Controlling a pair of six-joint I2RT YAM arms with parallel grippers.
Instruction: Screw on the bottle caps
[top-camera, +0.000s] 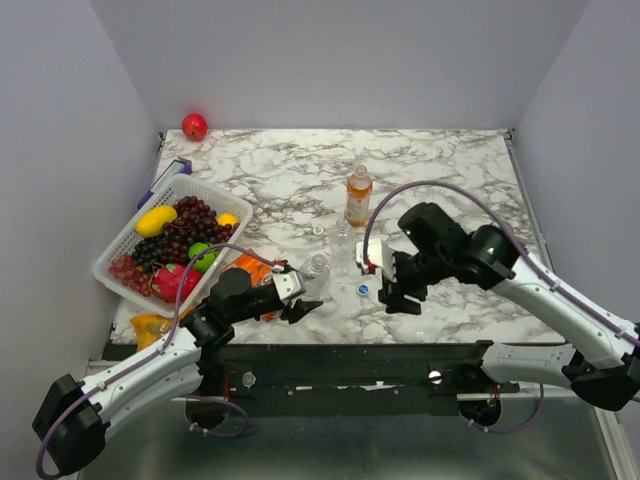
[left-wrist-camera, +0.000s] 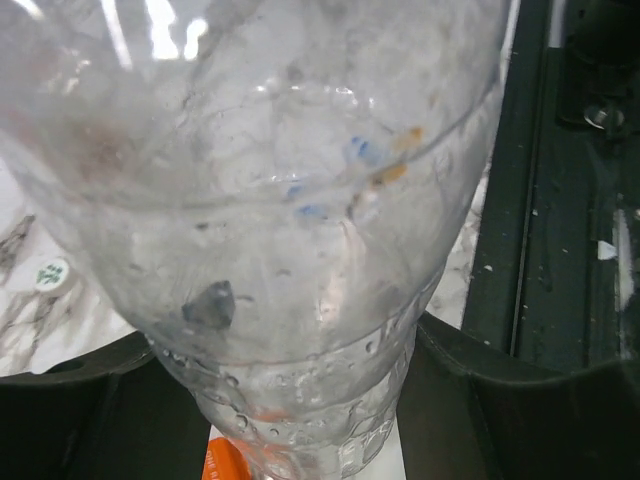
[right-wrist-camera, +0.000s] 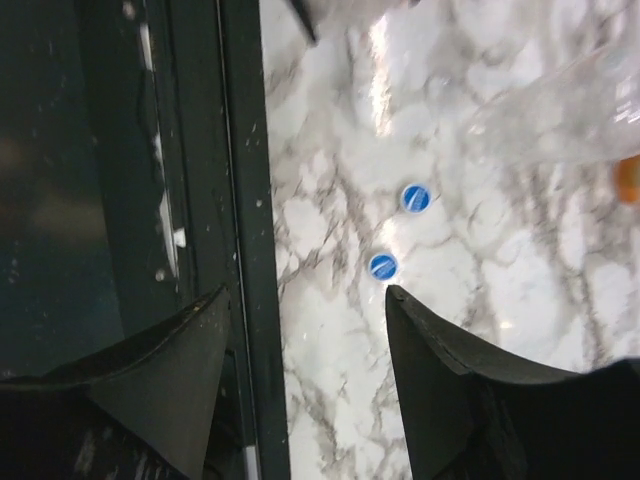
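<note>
The left tool (left-wrist-camera: 290, 400) was closed partway on a clear bottle (left-wrist-camera: 280, 200). Its two dark fingers (left-wrist-camera: 70, 410) pressed against the bottle's ribbed lower part from either side. From above, that tool (top-camera: 305, 295) and its bottle (top-camera: 318, 270) stood nearer the counter (top-camera: 450, 170) edge than the orange bottle (top-camera: 358, 195) and to its left. Whether a cap sat on the held bottle could not be told.

The right tool (right-wrist-camera: 305, 330) was spread wide and held nothing, with neither finger touching anything. It hung over the near edge of the counter, nearer than the orange bottle and a little to its right (top-camera: 395, 295).

A blue cap (right-wrist-camera: 383, 266) lay on the marble just beside the tip of one right finger, apart from it. A second blue cap (right-wrist-camera: 415, 198) lay a little closer to the orange bottle.

A white cap (top-camera: 318, 229) lay flat on the counter to the near left of the orange bottle. It also showed in the left wrist view (left-wrist-camera: 50, 272).

A second clear bottle (top-camera: 343, 235) stood just in front of the orange bottle.
</note>
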